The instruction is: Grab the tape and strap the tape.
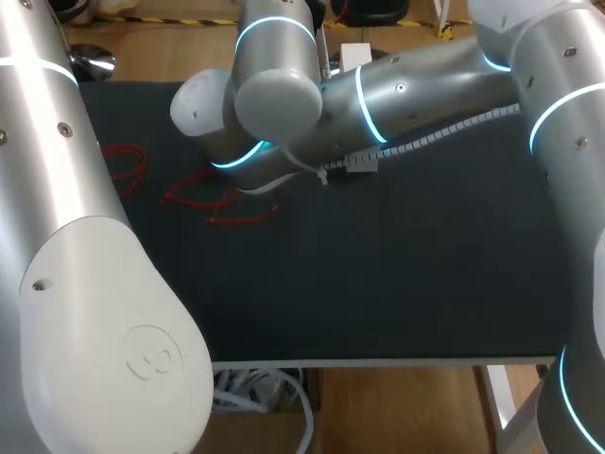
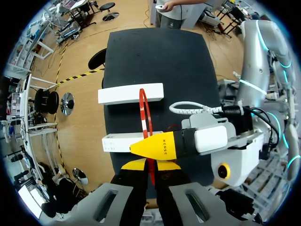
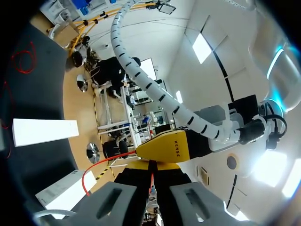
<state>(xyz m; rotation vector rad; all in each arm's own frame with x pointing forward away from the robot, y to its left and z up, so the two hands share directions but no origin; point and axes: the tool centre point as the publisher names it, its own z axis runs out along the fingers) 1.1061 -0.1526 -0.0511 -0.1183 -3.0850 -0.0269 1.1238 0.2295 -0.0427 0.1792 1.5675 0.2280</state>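
Left gripper [image 2: 150,165] is drawn narrow in its wrist view, its two yellow tips pinching a thin strand of red tape [image 2: 141,110] from both sides. The tape runs out ahead of the fingers and stands up as a slim upright loop over the black bench [image 2: 155,52]. Right gripper [image 3: 151,165] is just as narrow in its own wrist view, with a red strand of the same tape clamped between its fingers. The two grippers sit close together: in the left wrist view a yellow tip of the right gripper lies crosswise just ahead of the left gripper's fingers. Just beyond them a white box [image 2: 117,142] lies flat on the bench beside the foot of the loop. A second white box [image 2: 130,93] lies farther out, behind the loop. In the head view both arms cross above the bench and hide the grippers, and loose red loops [image 1: 241,218] lie on the dark surface beneath them.
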